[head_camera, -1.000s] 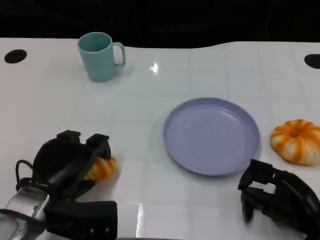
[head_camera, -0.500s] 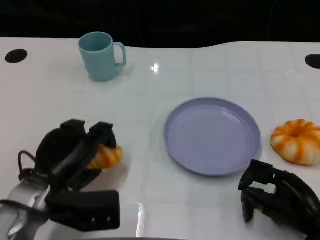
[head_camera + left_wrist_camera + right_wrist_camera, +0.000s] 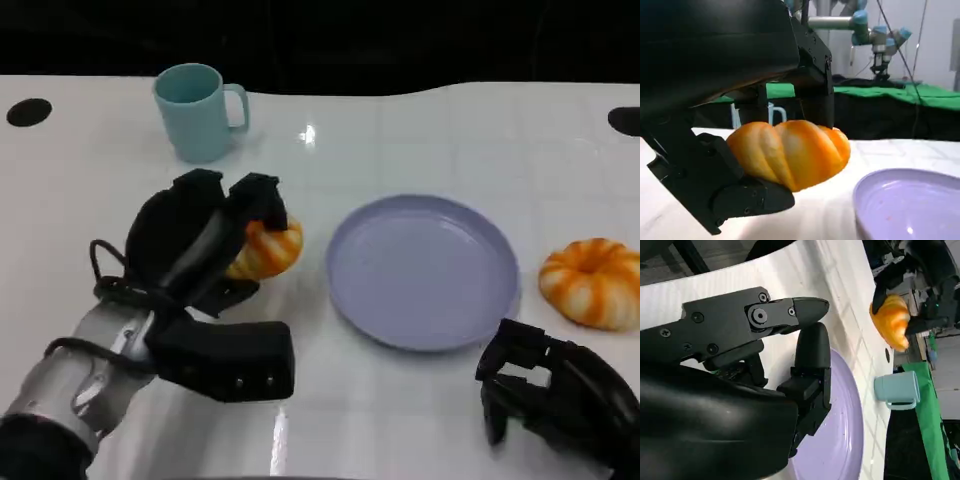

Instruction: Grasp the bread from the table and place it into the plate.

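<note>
Left hand [image 3: 205, 250] grips the bread [image 3: 265, 247], held clear of the table just beside the plate [image 3: 424, 272], whose near rim lies toward the robot's right. Right hand [image 3: 545, 395] rests by the plate's near edge, fingers curled on nothing.

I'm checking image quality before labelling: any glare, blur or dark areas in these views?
Head view: a small bright glare spot on the table near the mug; the background beyond is black. Left wrist view: the bread is sharp, the left robot hand is in dark shadow. Right wrist view: the right robot hand is dark, and the plate is slightly soft.
</note>
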`<state>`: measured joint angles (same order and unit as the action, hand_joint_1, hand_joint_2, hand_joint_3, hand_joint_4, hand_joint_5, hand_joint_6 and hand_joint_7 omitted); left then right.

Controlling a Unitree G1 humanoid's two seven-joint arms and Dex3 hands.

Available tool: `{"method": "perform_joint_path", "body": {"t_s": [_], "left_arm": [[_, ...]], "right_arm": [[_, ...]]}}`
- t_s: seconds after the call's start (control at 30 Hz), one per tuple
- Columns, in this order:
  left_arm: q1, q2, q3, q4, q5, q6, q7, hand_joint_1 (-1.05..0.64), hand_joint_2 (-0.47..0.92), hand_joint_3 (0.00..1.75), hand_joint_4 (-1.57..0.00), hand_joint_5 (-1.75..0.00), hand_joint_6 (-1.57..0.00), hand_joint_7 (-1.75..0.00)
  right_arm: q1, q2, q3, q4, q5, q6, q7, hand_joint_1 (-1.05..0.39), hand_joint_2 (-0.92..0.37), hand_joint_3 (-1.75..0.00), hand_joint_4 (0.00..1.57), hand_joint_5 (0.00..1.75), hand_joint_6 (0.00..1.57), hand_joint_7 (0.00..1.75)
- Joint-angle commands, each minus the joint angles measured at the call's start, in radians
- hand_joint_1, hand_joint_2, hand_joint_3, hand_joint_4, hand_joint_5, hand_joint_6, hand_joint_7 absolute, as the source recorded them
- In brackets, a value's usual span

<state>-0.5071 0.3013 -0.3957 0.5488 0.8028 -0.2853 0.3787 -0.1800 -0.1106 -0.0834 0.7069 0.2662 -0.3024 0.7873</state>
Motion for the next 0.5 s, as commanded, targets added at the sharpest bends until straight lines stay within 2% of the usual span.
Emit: {"method": "perform_joint_path", "body": {"t_s": [0.03,0.17,0.2,0.27,0.3,0.37,0.5], "left_arm": [[-0.021,0.003,-0.005,0.023,0.002,-0.007,0.032,-0.21,0.70,0.70,-0.76,-1.75,-0.55,-1.75],[-0.058,-0.039,-0.025,0.050,0.008,-0.001,0.046,-0.20,0.73,0.65,-0.75,-1.75,-0.55,-1.75],[-0.090,-0.080,-0.046,0.074,0.022,0.003,0.068,-0.19,0.72,0.65,-0.76,-1.75,-0.56,-1.75],[-0.136,-0.135,-0.077,0.114,0.039,0.007,0.093,-0.17,0.68,0.69,-0.79,-1.75,-0.59,-1.75],[-0.154,-0.154,-0.090,0.133,0.044,0.007,0.099,-0.17,0.64,0.81,-0.80,-1.75,-0.60,-1.75],[-0.178,-0.174,-0.108,0.170,0.047,-0.013,0.120,-0.16,0.63,0.89,-0.81,-1.75,-0.61,-1.75],[-0.230,-0.217,-0.148,0.233,0.061,-0.004,0.118,-0.22,0.66,0.82,-0.83,-1.75,-0.62,-1.75]], "right_arm": [[0.013,-0.013,0.001,0.015,-0.009,0.001,-0.005,-0.57,-0.92,-0.22,0.72,1.75,0.67,1.54],[0.016,-0.010,0.001,0.011,-0.004,0.006,0.000,-0.59,-0.92,-0.22,0.72,1.75,0.67,1.54],[0.019,-0.009,-0.001,0.016,-0.001,0.001,0.007,-0.59,-0.92,-0.21,0.72,1.75,0.67,1.53],[0.021,-0.009,-0.003,0.029,0.003,-0.015,0.021,-0.59,-0.92,-0.20,0.71,1.75,0.67,1.51],[0.019,-0.009,-0.005,0.037,0.006,-0.023,0.030,-0.59,-0.92,-0.21,0.70,1.75,0.67,1.51],[0.016,-0.009,-0.008,0.053,0.009,-0.041,0.043,-0.59,-0.92,-0.21,0.70,1.75,0.66,1.50],[0.005,0.004,-0.029,0.096,0.041,-0.059,0.087,-0.56,-0.92,-0.22,0.69,1.75,0.65,1.50]]}}
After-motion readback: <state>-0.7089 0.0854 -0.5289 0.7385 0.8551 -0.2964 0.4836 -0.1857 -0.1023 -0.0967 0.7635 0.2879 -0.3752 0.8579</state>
